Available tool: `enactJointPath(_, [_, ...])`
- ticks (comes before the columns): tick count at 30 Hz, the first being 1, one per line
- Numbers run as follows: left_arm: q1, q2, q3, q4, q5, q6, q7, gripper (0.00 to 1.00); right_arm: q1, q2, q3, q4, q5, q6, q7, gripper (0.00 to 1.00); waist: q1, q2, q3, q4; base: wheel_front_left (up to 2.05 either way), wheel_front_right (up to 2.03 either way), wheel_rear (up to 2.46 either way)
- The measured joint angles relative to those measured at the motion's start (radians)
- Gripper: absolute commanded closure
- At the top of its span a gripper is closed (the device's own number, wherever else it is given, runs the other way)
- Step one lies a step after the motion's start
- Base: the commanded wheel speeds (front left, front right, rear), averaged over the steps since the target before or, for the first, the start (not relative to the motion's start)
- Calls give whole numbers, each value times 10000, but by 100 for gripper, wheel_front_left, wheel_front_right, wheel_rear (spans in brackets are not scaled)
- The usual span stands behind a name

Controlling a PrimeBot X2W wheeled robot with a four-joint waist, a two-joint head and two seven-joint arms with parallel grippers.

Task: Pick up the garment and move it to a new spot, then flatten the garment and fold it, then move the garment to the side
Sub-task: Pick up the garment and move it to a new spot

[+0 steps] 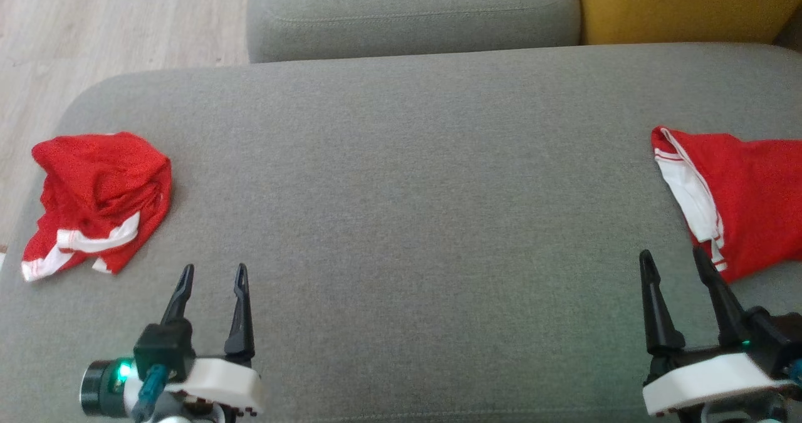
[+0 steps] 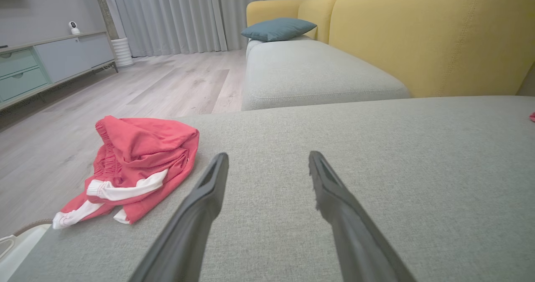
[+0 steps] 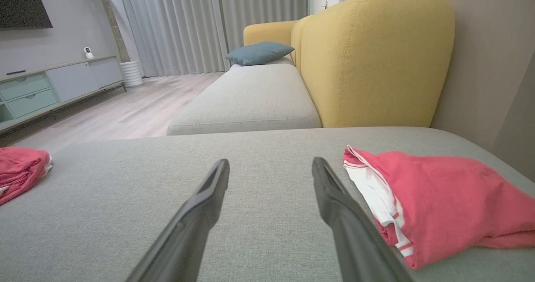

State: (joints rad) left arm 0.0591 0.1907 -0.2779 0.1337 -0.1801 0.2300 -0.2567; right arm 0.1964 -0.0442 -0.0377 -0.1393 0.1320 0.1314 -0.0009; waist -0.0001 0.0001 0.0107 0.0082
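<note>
A crumpled red garment with white trim [image 1: 97, 194] lies on the grey cushion [image 1: 407, 191] near its left edge; it also appears in the left wrist view [image 2: 138, 165] and far left in the right wrist view [image 3: 19, 171]. Another red garment with white trim [image 1: 739, 191] lies folded flat at the cushion's right edge [image 3: 434, 202]. My left gripper [image 1: 213, 276] stands open just right of and below the crumpled garment, holding nothing [image 2: 267, 161]. Beside the folded garment's lower left corner, my right gripper [image 1: 673, 260] is open and empty [image 3: 271, 167].
A second grey seat cushion [image 1: 413, 12] adjoins the far side, with a yellow sofa back [image 1: 683, 3] at the top right. Wooden floor [image 1: 119, 28] lies beyond the cushion's left edge. A blue pillow [image 2: 278, 28] and a low cabinet [image 2: 50, 62] stand farther off.
</note>
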Motion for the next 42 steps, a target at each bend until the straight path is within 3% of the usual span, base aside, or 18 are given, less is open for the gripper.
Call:
enactJointPath(13, [-354,-77,25,-123,15,15,0,0,-15,2,46,-253,-27,0,12,0,0,0,227,936,0,0,0])
enactJointPath(27, [-1383,-648,355,-451,303,-420,0,0,-355,-88,437,-1103,-278,0,522,0,0,0,726,3394,0,0,0])
enactJointPath(34, [-1512,-802,700,-454,483,-552,0,0,-477,-290,594,-1212,-276,0,660,0,0,0,958,4283,0,0,0])
enactJointPath(42, [-1968,-1064,1045,-272,573,-736,0,0,-714,-476,594,-1576,-278,0,943,0,0,0,1583,4604,0,0,0])
